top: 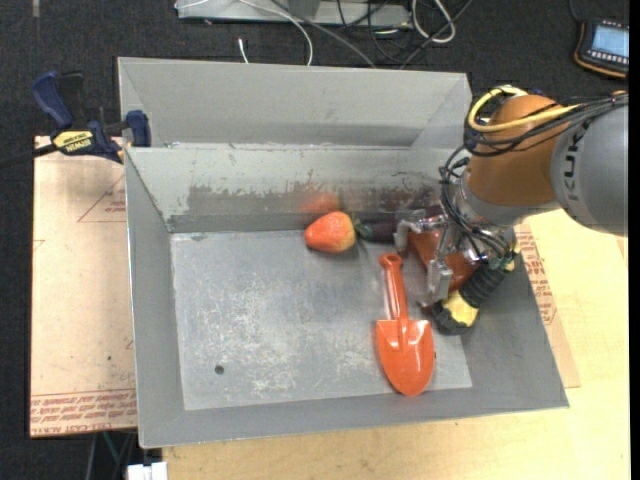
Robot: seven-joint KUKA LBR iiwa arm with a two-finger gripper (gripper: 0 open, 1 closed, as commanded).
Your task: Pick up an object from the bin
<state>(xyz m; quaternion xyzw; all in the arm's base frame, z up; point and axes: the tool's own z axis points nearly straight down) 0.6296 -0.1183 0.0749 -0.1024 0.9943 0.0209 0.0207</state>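
**Item 1, gripper**: low in the grey metal bin, just right of the upper handle of the orange plastic toy shovel. I cannot tell how far open it is, nor whether it has hold of anything, because its own wrist and cables cover it from above.

**Item 2, orange plastic toy shovel:** flat on the bin floor, blade toward the near wall, handle pointing at the far wall. It is the clearest whole thing beside the gripper, so I treat it as the likely pick.
- Handling: I judge it light, stiff and smooth, so somewhat slippery.
- Hold: across the narrow handle, since the blade is broad and dished. Taken near the handle's tip, it would probably hang blade-down.

**Item 3, yellow and black object**: just right of the shovel's blade, partly under the arm. It is probably small and light. Its kind and full outline are hidden, so I name no hold.

**Item 4, reddish piece**: right of the shovel's handle tip, close against the gripper. I cannot say whether it is a bin thing or a robot part.

**Item 5, orange-red strawberry-shaped toy**: left of the shovel's handle tip, by the far wall. It is rounded and likely light, and would take a hold across its middle.

**Item 6, small dark object**: just beyond the shovel's handle tip, beside the strawberry-shaped toy. It is too dim to identify.
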